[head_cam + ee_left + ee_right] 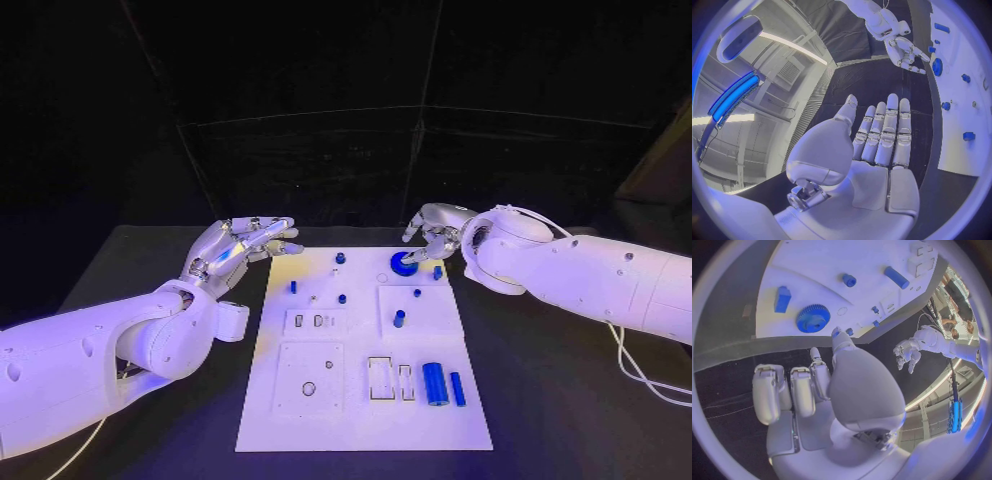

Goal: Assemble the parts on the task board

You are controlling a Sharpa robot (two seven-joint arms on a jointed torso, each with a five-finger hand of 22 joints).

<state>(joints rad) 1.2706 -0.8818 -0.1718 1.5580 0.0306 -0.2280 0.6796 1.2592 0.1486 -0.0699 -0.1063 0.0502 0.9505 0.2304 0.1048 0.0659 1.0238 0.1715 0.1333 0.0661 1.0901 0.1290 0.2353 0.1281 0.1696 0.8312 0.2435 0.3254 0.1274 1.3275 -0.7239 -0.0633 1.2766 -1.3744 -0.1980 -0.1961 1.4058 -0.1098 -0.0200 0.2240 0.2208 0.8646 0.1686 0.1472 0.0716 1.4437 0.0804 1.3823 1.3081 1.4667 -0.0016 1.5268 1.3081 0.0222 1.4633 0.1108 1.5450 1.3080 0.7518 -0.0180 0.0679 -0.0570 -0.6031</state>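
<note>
The white task board lies in the middle of the black table. A blue gear sits flat near its far right corner. My right hand hovers just behind the gear with its fingers loosely bent and nothing in them. In the right wrist view, the thumb tip ends a little short of the gear. My left hand is off the board's far left corner, palm open and fingers straight, holding nothing. Two blue cylinders lie side by side near the board's front right.
Several small blue pegs stand about the far half of the board, one taller near the middle. Rectangular slots and a round hole are in the near half. Black table surrounds the board.
</note>
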